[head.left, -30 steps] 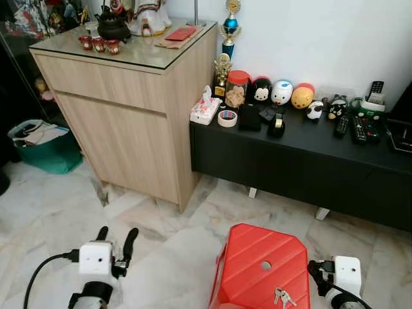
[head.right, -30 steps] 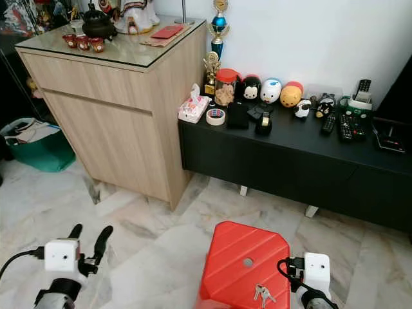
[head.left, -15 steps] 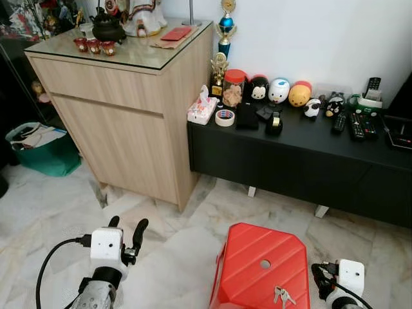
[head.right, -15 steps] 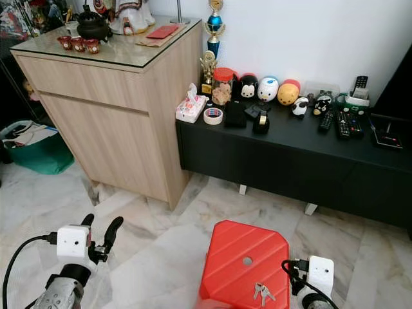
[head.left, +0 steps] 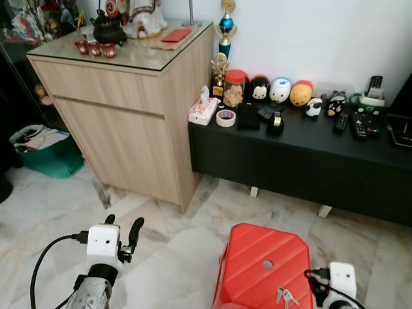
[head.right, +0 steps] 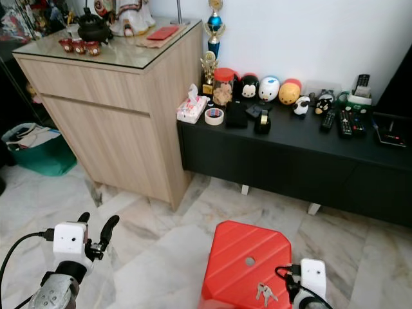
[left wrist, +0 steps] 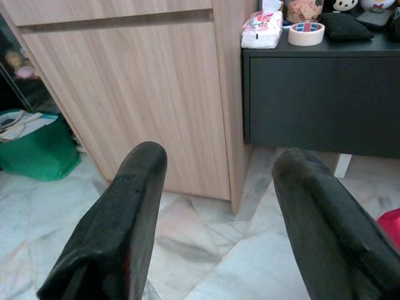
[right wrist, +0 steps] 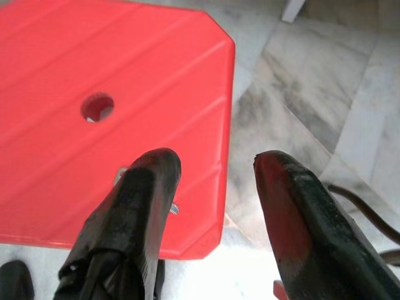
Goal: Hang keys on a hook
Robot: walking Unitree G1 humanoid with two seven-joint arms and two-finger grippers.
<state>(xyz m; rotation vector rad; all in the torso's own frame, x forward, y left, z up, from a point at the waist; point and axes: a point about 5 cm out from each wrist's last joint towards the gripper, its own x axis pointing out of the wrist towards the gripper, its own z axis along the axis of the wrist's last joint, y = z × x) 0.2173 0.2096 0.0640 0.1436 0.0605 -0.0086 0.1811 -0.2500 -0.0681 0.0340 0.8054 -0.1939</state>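
A bunch of silver keys point(head.left: 284, 295) lies on the near part of a red plastic stool point(head.left: 261, 257) on the marble floor. My right gripper point(right wrist: 215, 165) is open, low beside the stool's right edge, with its white wrist body point(head.left: 341, 278) just right of the keys. In the right wrist view one finger point(right wrist: 134, 206) hides most of the keys; a small metal bit point(right wrist: 174, 208) peeks out beside it. My left gripper point(head.left: 122, 225) is open and empty, held above the floor at the lower left and pointing at the wooden cabinet point(left wrist: 137, 81).
A tall wooden cabinet point(head.left: 129, 103) with a glass top stands at the left. Beside it runs a low black console point(head.left: 296, 161) carrying figurines, a tape roll point(head.left: 226, 118), a tissue pack and remotes. A green bag point(head.left: 42, 151) sits on the floor far left.
My left gripper has risen a little and come slightly right. My right gripper has sunk lower beside the stool. The camera has shifted slightly.
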